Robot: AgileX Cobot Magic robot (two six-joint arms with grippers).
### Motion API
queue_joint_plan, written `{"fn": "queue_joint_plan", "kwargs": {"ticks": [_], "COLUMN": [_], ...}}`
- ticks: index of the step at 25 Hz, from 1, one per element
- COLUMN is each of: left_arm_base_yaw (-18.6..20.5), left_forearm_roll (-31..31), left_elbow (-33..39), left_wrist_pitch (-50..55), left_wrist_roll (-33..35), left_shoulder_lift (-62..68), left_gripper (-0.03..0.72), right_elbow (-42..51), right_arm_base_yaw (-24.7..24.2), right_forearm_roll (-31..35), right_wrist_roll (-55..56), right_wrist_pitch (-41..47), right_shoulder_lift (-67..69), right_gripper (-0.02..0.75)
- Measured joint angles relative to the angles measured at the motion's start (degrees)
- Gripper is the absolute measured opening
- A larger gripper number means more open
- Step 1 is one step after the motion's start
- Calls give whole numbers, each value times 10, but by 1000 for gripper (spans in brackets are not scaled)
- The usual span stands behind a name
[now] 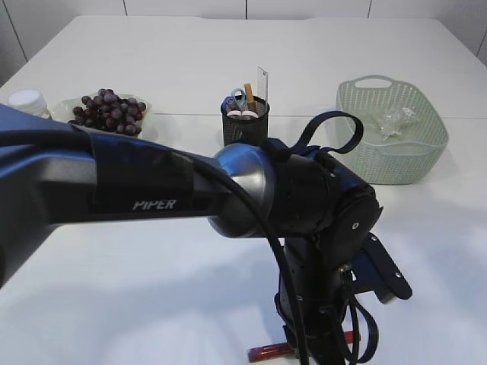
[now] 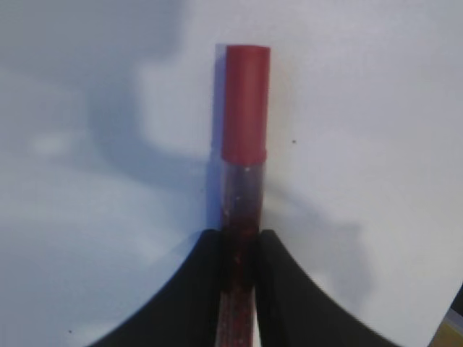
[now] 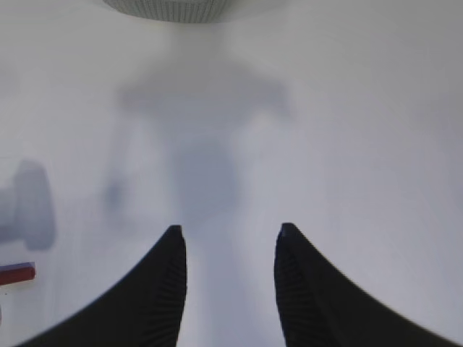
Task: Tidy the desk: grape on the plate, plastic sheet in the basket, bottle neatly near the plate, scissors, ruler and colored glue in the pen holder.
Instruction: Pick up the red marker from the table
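The colored glue (image 2: 244,116) is a clear tube of dark red glue with a red cap, lying on the white table. My left gripper (image 2: 239,235) is shut on its body, both jaws pressed against its sides. In the exterior view the glue (image 1: 266,351) peeks out under the left arm at the bottom edge. My right gripper (image 3: 230,231) hangs open over bare table with nothing between its fingers. Grapes (image 1: 109,112) lie on the plate (image 1: 65,107), with the bottle (image 1: 27,99) beside it. Scissors (image 1: 238,99) and ruler (image 1: 262,82) stand in the pen holder (image 1: 245,125). The plastic sheet (image 1: 396,120) lies in the basket (image 1: 392,152).
The left arm (image 1: 152,182) stretches across the front of the exterior view and hides much of the near table. The basket's rim (image 3: 173,7) shows at the top of the right wrist view, and a red end of the glue (image 3: 16,273) at its left edge.
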Motion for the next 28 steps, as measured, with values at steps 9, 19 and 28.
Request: {"fn": "queue_joint_plan", "kwargs": {"ticks": [9, 19, 28], "left_arm_base_yaw": [0, 40, 111], "left_forearm_roll": [-4, -94, -178], "left_elbow": [0, 0, 0], "left_wrist_pitch": [0, 0, 13], "left_wrist_roll": [0, -32, -48], "left_shoulder_lift": [0, -1, -32], "left_gripper": [74, 64, 64], "right_elbow": [0, 0, 0], "right_arm_base_yaw": [0, 0, 0], "right_forearm_roll": [0, 6, 12], "right_wrist_roll": [0, 0, 0], "right_wrist_pitch": [0, 0, 0], "right_shoulder_lift": [0, 0, 0], "right_gripper": [331, 331, 331]}}
